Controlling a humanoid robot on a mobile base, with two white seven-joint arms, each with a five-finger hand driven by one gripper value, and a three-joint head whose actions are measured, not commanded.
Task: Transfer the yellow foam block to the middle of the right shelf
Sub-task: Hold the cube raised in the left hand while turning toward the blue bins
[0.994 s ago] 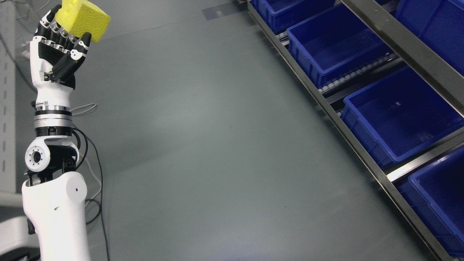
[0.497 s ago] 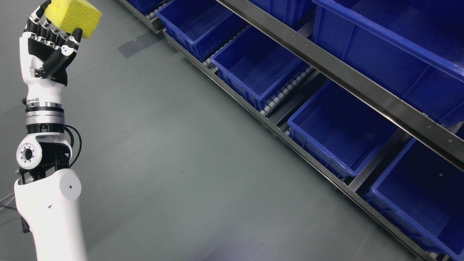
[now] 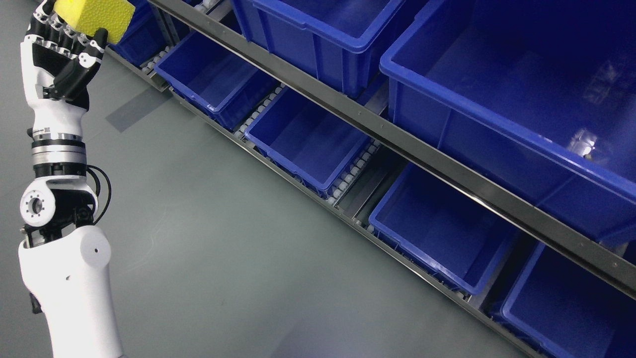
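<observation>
Head view shows the left hand (image 3: pixel 62 54), black-and-white with jointed fingers, raised at the picture's upper left, its fingers curled around the yellow foam block (image 3: pixel 97 15), which sits held in the air clear of any shelf. The pick-up therefore looks done. To the right stands the metal-framed shelf (image 3: pixel 397 144) carrying open blue plastic bins (image 3: pixel 308 144) on two visible levels. Carrying the block across and setting it down on the middle level is left.
</observation>
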